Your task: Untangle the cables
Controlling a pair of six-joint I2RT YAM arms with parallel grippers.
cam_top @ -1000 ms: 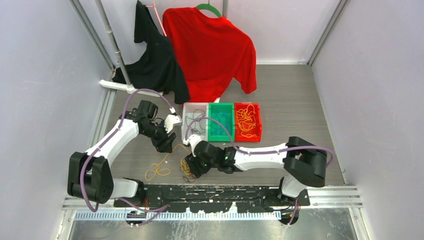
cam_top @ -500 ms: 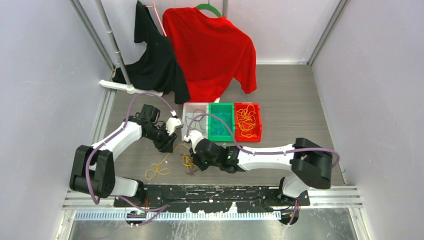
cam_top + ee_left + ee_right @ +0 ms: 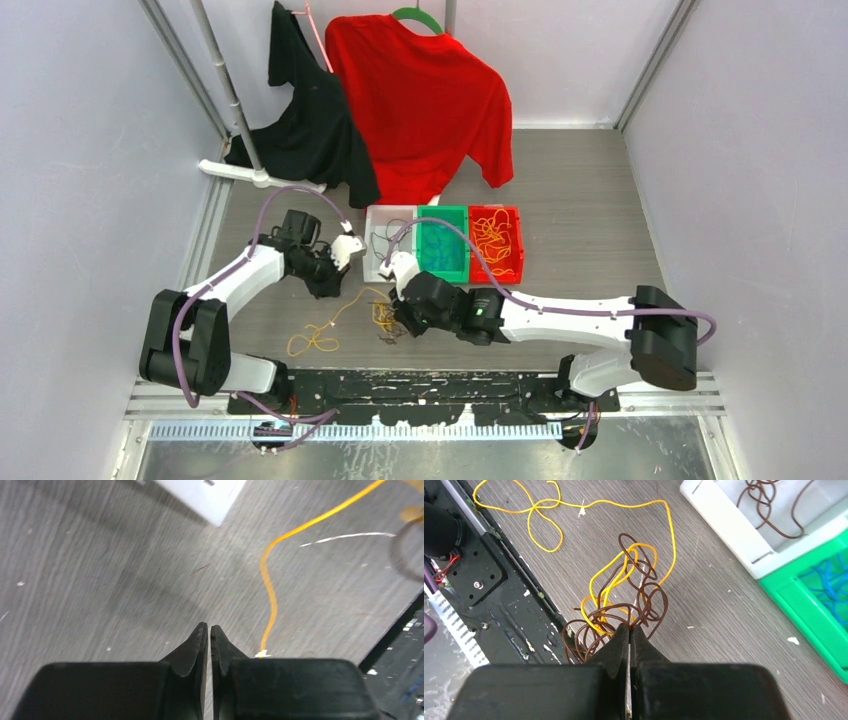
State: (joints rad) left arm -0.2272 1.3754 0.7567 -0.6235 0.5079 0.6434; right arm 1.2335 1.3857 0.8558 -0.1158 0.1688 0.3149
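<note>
Cables (image 3: 385, 321) lie knotted at lower centre of the table (image 3: 580, 220), orange and brown together. The bins (image 3: 505, 280) above hold sorted ones, so part looks done and this knot remains. In the left wrist view, my left hand (image 3: 209, 628) is closed on nothing, with an orange strand (image 3: 270, 592) just beside it. In the right wrist view, my right hand (image 3: 629, 628) is closed at the knot (image 3: 634, 590); my fingers hide whether a loop is pinched.
</note>
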